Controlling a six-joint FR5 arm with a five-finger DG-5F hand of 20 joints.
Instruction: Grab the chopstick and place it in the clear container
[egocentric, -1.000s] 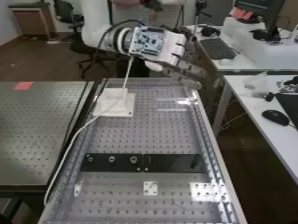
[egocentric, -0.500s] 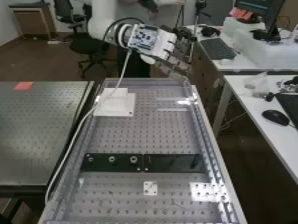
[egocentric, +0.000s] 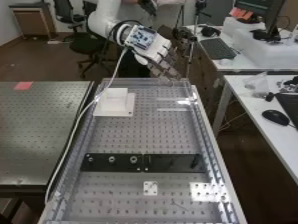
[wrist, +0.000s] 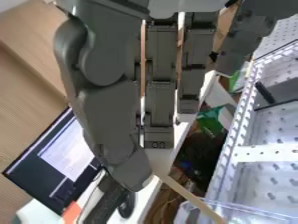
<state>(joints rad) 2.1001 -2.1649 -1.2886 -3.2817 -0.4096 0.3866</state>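
The fingers (wrist: 159, 100) in the wrist view are straight and loose, with the thumb (wrist: 113, 125) long beside them, so from where I stand the hand (wrist: 143, 110) reads as open. Past the thumb's tip slants what looks like the chopstick (wrist: 193, 200), though I cannot be sure of it, nor tell whether the hand touches it. If it is that, I'd expect 1 light, stiff, slim stick: smooth enough to roll or pivot in a loose grip, and liable to snap if bent hard. I would take it near the middle, pads square across it, with the thumb opposite, so neither end dips. Close to it is a clear panel (wrist: 256, 216) that a trailing tip might knock, and the bench's rail (wrist: 233, 127) runs alongside; a screen (wrist: 63, 150) stands on the thumb's side. In the high view the hand is over the far end of the bench (egocentric: 146, 137), held nearly level. A white cable (egocentric: 81, 125) drops from the arm and runs along the bench's left side, close by the white block (egocentric: 115, 100); that is the likeliest snag, I'd say. Nearer lie 2 black plates (egocentric: 144, 162) with small knobs, side by side across the bench. To the right is 1 white desk (egocentric: 256, 115) with a mouse (egocentric: 275, 117), well apart from the hand.
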